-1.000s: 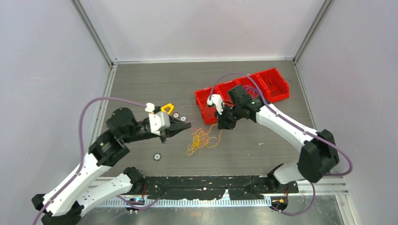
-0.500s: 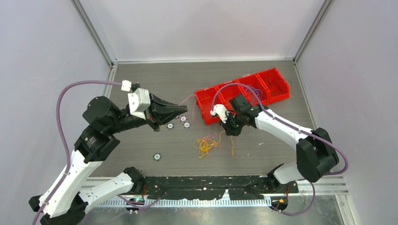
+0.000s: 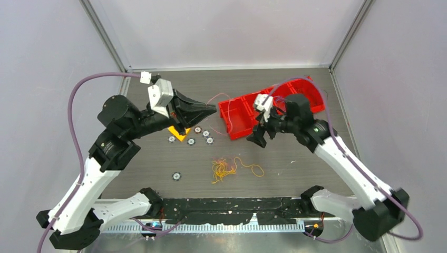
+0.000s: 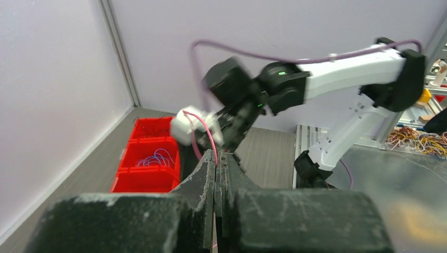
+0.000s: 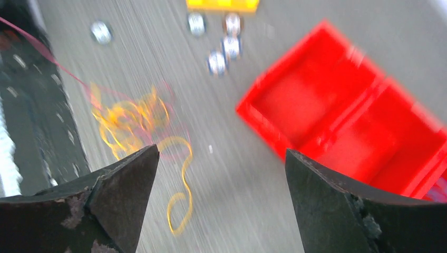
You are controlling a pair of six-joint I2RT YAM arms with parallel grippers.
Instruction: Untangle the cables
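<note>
A tangle of yellow-orange cables [image 3: 223,168] [image 5: 126,118] lies on the table ahead of the arm bases, with one loose yellow strand [image 3: 254,168] [image 5: 182,179] trailing to its right. My left gripper [image 3: 212,109] [image 4: 217,154] is raised behind the tangle, shut on a thin reddish cable [image 3: 225,108] [image 4: 208,134] that arcs out of its tip. My right gripper [image 3: 257,139] [image 5: 221,150] hangs in front of the red bins, open, with nothing between its fingers. Purple-blue cables [image 4: 155,157] lie in one bin.
A row of red bins [image 3: 240,113] [image 5: 342,116] [image 4: 147,179] stands at the back right. Several small round discs [image 3: 205,134] [image 5: 216,60] and a yellow block [image 3: 178,132] [image 5: 221,5] lie left of the bins; one disc [image 3: 176,176] sits nearer the front.
My right gripper has opened, dropped the yellow strand and risen toward the bins. My left gripper has lifted nearly straight up, drawing the reddish cable away from the tangle.
</note>
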